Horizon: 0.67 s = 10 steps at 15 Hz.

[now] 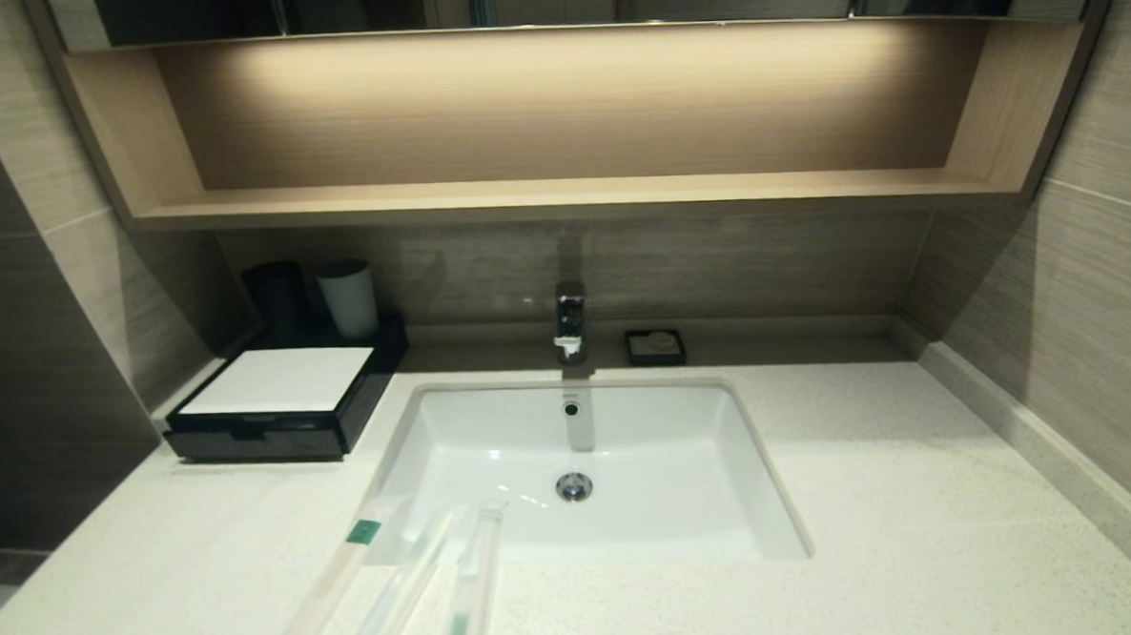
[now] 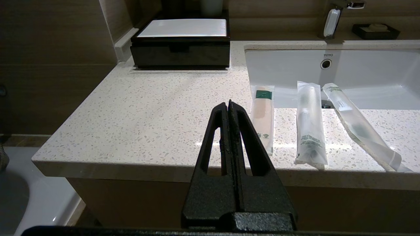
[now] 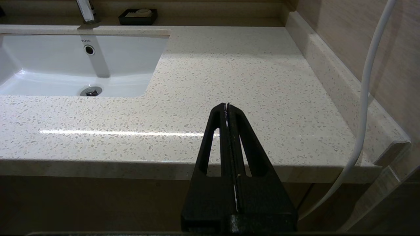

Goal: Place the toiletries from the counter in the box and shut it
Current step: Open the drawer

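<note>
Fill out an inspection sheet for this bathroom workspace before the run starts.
Surface: counter, speckled cream stone, with a white sink set in it.
Job's things: three wrapped toiletries lie side by side at the front edge, far ends over the sink rim. Box at the back left, drawer shut.
Clutter: black cup and white cup behind the box; soap dish beside the faucet.
Grippers: left gripper and right gripper off the front edge, jaws shut, empty.
Cables: white cable by the right wall.
Surroundings: wooden shelf above, tiled walls.
</note>
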{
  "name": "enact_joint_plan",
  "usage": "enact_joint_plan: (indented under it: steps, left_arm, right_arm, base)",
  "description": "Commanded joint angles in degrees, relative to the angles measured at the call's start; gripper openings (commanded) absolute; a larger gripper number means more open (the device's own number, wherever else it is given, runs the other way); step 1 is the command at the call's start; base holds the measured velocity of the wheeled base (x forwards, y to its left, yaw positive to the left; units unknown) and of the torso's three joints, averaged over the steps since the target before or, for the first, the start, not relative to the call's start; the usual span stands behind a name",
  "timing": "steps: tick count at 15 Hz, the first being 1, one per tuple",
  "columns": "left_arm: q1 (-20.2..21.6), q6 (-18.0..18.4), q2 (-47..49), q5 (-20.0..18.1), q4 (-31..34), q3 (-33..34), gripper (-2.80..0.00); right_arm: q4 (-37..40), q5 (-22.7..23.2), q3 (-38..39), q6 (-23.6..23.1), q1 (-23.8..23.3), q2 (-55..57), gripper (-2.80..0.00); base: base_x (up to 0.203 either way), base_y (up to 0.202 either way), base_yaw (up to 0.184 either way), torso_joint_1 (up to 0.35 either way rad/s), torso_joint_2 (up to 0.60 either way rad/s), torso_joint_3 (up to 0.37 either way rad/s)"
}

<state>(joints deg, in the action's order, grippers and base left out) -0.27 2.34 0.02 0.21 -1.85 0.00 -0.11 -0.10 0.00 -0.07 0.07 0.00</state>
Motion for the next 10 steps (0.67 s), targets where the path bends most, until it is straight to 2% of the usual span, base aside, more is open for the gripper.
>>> enact_joint_plan:
  steps: [1, 5, 10]
  left_arm:
    - [0.0, 0.0, 0.0, 0.0, 0.1, 0.8, -2.80]
    - [0.0, 0.1, 0.0, 0.2, 0.4, -0.8, -2.80]
    - [0.0, 0.3, 0.0, 1.2, 13.4, -15.2, -2.80]
  right_arm:
    - [0.0, 0.0, 0.1, 0.0, 0.0, 0.0, -2.80]
    - [0.0, 0.0, 0.0, 0.0, 0.0, 0.0, -2.80]
    - [0.0, 0.0, 0.1, 0.0, 0.0, 0.0, -2.80]
  base:
    - [0.000, 0.000, 0.000, 0.000, 0.00, 0.000]
    - [0.000, 0.000, 0.000, 0.000, 0.00, 0.000]
    - [0.000, 0.000, 0.000, 0.000, 0.00, 0.000]
